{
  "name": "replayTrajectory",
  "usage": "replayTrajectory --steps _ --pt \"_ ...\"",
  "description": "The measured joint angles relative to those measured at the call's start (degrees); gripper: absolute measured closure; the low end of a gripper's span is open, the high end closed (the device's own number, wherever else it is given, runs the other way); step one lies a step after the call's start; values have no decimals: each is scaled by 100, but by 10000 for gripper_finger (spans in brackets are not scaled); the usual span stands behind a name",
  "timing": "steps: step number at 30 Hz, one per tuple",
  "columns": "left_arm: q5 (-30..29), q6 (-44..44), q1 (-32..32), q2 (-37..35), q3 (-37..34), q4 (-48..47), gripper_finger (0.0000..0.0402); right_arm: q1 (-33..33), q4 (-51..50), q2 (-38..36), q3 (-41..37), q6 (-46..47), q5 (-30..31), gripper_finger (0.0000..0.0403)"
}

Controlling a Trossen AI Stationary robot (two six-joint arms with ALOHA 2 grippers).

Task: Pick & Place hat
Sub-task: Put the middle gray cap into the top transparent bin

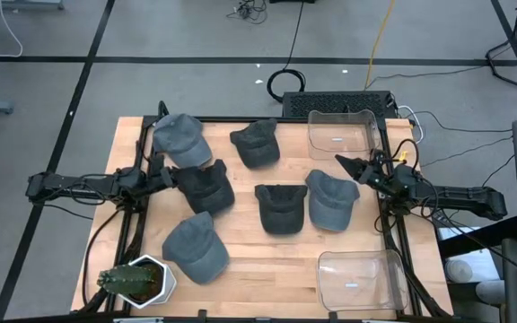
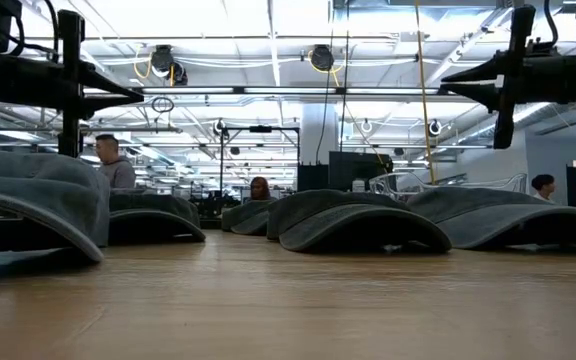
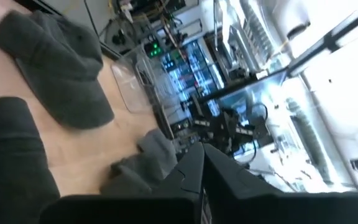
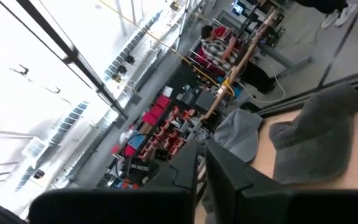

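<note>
Several grey caps lie crown up, on their brims and rims, on the wooden table (image 1: 240,269): a pale one (image 1: 182,139), dark ones (image 1: 257,144) (image 1: 205,187) (image 1: 280,208), a blue-grey one (image 1: 332,199) and another grey one (image 1: 196,248). My left gripper (image 1: 170,173) (image 3: 201,158) is shut and hangs in the air by the left edge of the dark cap. My right gripper (image 1: 339,161) (image 4: 201,160) is also shut, raised above the far edge of the blue-grey cap. In the low view both grippers (image 2: 133,97) (image 2: 453,85) are well above the caps.
A clear plastic bin (image 1: 341,133) stands at the far right of the table and another (image 1: 359,280) at the near right corner. A potted plant in a white pot (image 1: 135,280) is at the near left corner. Bare wood shows along the near middle (image 1: 267,269).
</note>
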Motion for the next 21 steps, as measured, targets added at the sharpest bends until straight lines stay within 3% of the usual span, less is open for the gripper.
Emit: replayTrajectory --steps 3,7,10,16,21 --pt "-369 88 0 0 0 659 381 0 -63 61 286 -360 3 366" --pt "-676 1015 0 2 486 1125 394 2 -136 315 1055 -944 96 360" --pt "-790 1927 0 139 1287 694 394 0 -613 662 1646 -1359 83 359" --pt "-845 3149 0 989 3151 -624 385 0 -1965 1492 3103 -1954 -493 353" --pt "-488 3831 0 1936 4417 -1320 394 0 -3107 2206 4238 -2444 -826 340"
